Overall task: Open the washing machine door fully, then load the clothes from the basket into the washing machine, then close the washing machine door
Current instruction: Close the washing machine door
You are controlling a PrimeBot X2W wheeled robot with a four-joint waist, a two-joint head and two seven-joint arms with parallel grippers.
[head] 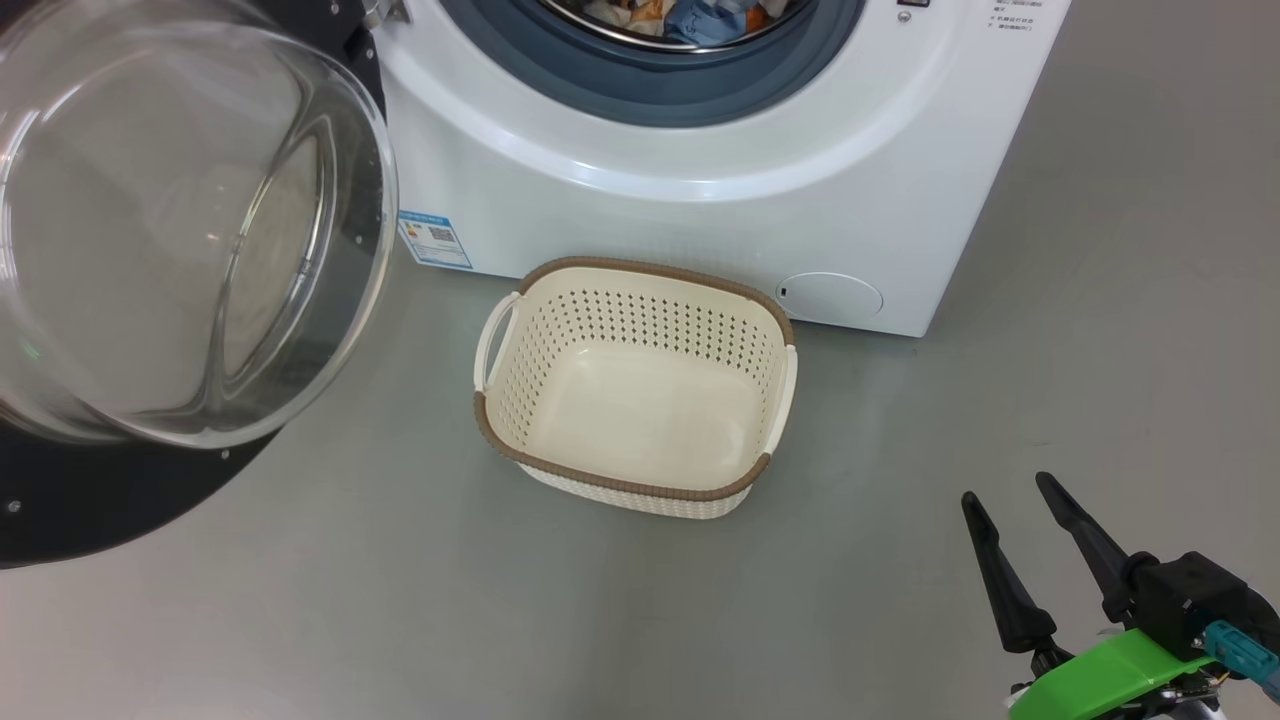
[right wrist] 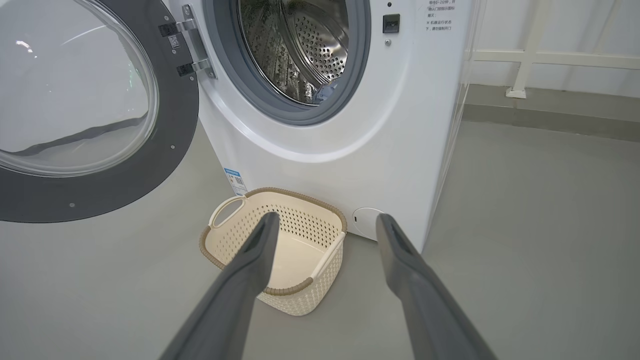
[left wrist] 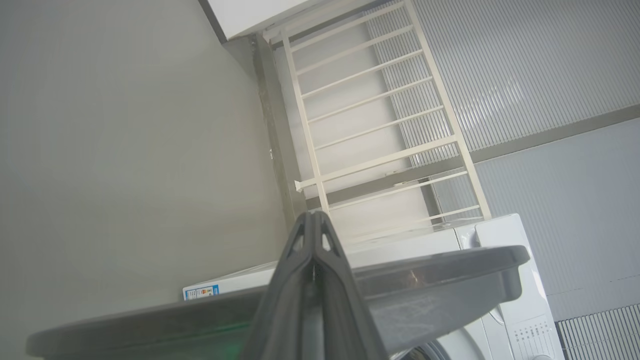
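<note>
One basket (head: 655,268); one door (head: 180,250)

A cream basket (head: 640,320) with perforated sides and a brown braided rim is seen; the washing machine (head: 650,230) is white.

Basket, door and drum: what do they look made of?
Basket: cream moulded plastic, matte, with regular holes; brown rim is a braid-look trim, probably plastic too. Washing machine door: clear bulging bowl with sharp highlights, likely glass; rim glossy black, probably plastic. Drum: shiny perforated metal, probably stainless steel.
</note>
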